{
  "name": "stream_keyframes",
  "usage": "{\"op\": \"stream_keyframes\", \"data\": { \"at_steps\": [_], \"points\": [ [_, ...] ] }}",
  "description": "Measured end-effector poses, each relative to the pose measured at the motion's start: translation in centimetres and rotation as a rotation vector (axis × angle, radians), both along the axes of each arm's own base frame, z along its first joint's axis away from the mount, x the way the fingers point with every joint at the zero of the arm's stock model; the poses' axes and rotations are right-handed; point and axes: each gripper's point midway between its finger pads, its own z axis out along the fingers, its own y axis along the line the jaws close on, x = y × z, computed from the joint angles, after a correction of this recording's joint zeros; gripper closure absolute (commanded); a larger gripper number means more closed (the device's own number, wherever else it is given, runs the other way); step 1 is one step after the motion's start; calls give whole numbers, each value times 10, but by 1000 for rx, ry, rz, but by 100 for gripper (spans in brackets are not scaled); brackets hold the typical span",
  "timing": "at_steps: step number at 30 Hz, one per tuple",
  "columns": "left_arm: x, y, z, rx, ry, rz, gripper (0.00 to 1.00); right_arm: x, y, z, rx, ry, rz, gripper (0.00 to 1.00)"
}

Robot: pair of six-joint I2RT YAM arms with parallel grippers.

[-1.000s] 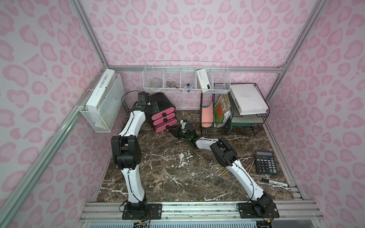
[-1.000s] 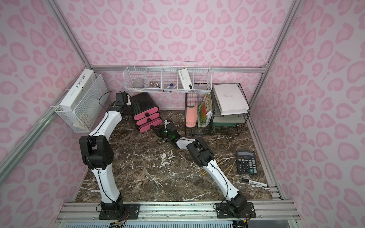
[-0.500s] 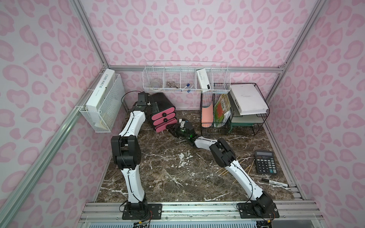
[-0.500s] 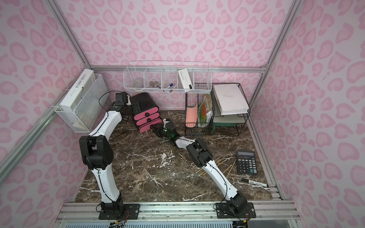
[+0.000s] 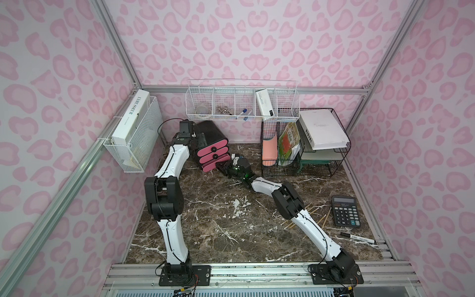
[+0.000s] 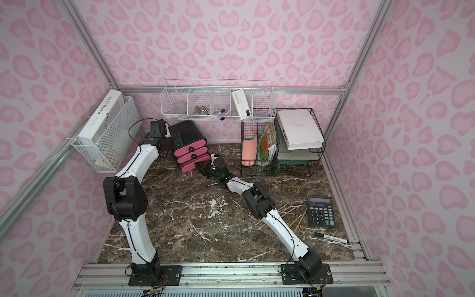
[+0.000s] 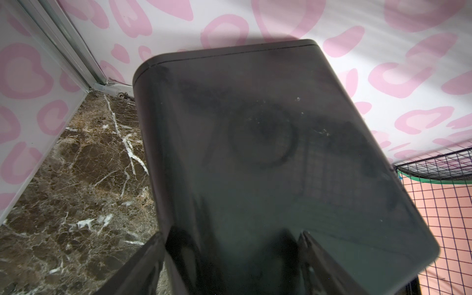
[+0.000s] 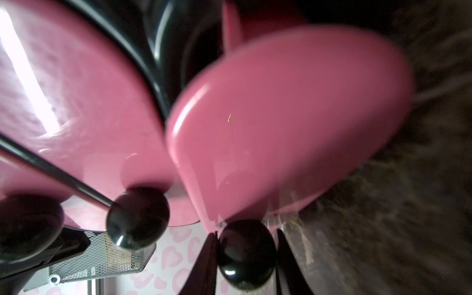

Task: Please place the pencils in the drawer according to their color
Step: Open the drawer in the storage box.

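Room: a booth papered in pink leopard-spot walls [image 5: 257,38], with aluminium posts at the corners. Underfoot of it all is a dark brown marble-pattern tabletop [image 5: 226,231], veined in white.

Item, far left by the back wall: small rounded black cabinet [image 5: 209,132] with three pink drawer fronts, turned a little off the wall. The left gripper [image 7: 232,235] stands wide, its open fingers against the black shell, bracing it as far as I can make out. The lowest pink drawer [image 8: 281,115] sits slightly forward of the two above. The right gripper [image 8: 246,233] is pinched on its round black knob [image 8: 245,258].

Item, near right: loose yellow-tan wooden pencils [image 5: 326,219] lie on the marble, partly under the right arm, just beside a black desk calculator [image 5: 345,210] and well apart from the cabinet. A white marker with black cap [image 5: 358,237] lies nearer the front edge.

Item, back right: black wire-mesh file rack [image 5: 282,169]. A white wire basket [image 5: 288,102] hangs on the back wall.
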Motion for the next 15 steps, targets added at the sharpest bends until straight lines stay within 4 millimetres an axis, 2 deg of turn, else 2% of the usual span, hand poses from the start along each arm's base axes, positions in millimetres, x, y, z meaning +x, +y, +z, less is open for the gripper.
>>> {"op": "stream_keyframes", "data": {
  "at_steps": [5, 15],
  "points": [
    [0, 0, 0, 1, 0, 1, 20, -5, -6, 0, -10, 7, 0, 86],
    [0, 0, 0, 1, -3, 1, 20, -34, -28, -4, -50, 36, 10, 87]
  ]
}}
